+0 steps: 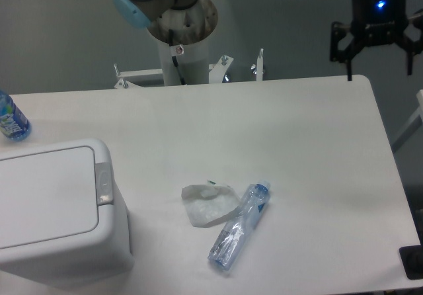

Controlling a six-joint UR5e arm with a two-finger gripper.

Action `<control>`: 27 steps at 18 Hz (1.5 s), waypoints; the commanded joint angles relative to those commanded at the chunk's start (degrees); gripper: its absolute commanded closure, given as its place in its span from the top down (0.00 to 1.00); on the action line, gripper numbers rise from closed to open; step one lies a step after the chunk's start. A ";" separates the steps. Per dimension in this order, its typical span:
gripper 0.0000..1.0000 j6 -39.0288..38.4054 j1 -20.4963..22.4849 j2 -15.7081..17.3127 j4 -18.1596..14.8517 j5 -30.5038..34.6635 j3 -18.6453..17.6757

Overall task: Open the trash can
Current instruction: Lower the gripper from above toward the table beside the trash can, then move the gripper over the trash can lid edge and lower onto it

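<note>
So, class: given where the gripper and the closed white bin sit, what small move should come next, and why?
Probably carry the gripper left and toward the camera, toward the large white plastic trash can. Its flat lid looks shut, the grey push-button strip is untouched, and the open fingers hang beyond the table's far right corner.

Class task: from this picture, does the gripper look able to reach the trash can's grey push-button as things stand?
Probably yes. The gripper hangs open beyond the table's far corner, and nothing covers the button on the trash can; the bottle lies aside.
</note>
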 joint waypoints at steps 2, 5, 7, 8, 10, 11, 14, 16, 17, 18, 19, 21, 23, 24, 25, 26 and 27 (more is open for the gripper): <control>1.00 -3.68 -1.76 -0.17 0.26 0.26 0.00; 1.00 -10.97 -5.18 -1.40 2.54 0.26 0.97; 1.00 -18.08 -7.73 -2.11 5.00 0.00 1.05; 1.00 -22.73 -9.48 -2.54 5.62 -0.09 1.06; 1.00 -31.52 -12.39 -3.25 6.06 -0.17 1.23; 1.00 -34.52 -13.79 -3.69 6.24 -0.26 1.23; 1.00 -38.23 -18.27 -5.62 7.99 -0.44 1.67; 1.00 -47.77 -21.62 -7.90 11.40 -4.45 1.93; 1.00 -49.65 -22.50 -8.17 11.43 -5.96 1.85; 1.00 -50.97 -23.03 -8.26 11.43 -7.19 1.59; 1.00 -51.34 -23.47 -8.26 11.43 -7.90 1.06; 1.00 -51.43 -25.05 -8.79 11.43 -8.43 0.62; 1.00 -52.65 -26.28 -9.31 11.43 -8.44 0.53; 1.00 -53.44 -26.72 -9.49 11.43 -8.44 0.44; 1.00 -53.62 -27.42 -9.58 11.43 -8.35 0.18; 1.00 -53.62 -27.86 -9.49 11.51 -8.35 -0.26; 1.00 -53.62 -28.04 -9.32 11.51 -8.44 -0.52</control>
